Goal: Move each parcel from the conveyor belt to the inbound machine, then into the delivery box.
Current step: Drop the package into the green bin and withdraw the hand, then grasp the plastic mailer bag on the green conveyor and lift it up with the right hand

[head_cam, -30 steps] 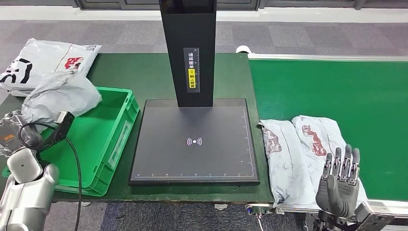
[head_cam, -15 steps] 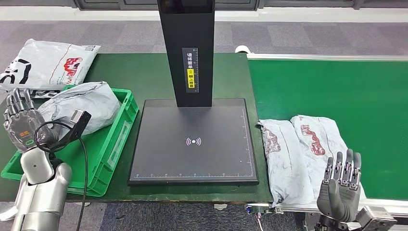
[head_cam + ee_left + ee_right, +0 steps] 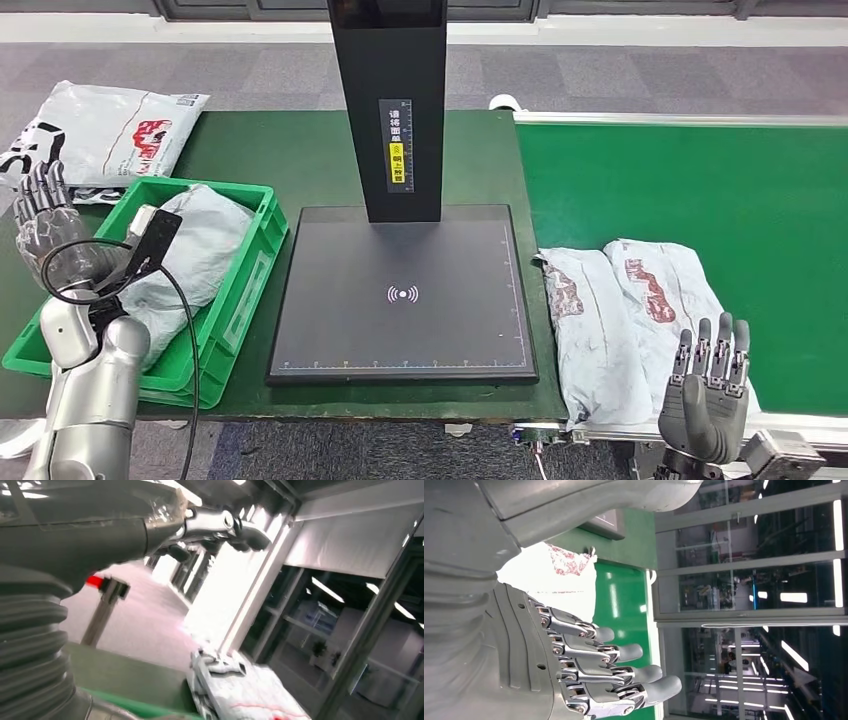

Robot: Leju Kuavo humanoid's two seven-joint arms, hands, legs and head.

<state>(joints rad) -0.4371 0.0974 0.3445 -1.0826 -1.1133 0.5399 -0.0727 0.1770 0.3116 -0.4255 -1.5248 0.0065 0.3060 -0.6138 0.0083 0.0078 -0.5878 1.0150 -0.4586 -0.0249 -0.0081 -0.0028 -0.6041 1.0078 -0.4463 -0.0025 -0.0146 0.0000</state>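
Note:
A crumpled grey parcel [image 3: 195,250] lies inside the green delivery box [image 3: 245,290] at the left. My left hand [image 3: 45,225] hovers open just left of the box, fingers spread upward, holding nothing. Two more grey parcels [image 3: 625,320] with red print lie at the near left end of the green conveyor belt [image 3: 700,190]. My right hand [image 3: 705,385] is raised at the belt's near edge, just in front of those parcels, open and empty; its fingers [image 3: 624,672] are extended. The black inbound machine pad [image 3: 405,295] is bare.
Another white parcel [image 3: 95,130] lies on the green table behind the box, also seen from the left wrist [image 3: 240,690]. The machine's black post [image 3: 390,100] rises at the pad's far edge. A camera and cable [image 3: 150,240] hang at my left wrist.
The grey parcel has dropped out of my left hand and settled in the delivery box. The left hand has opened and moved up. The right hand has barely moved.

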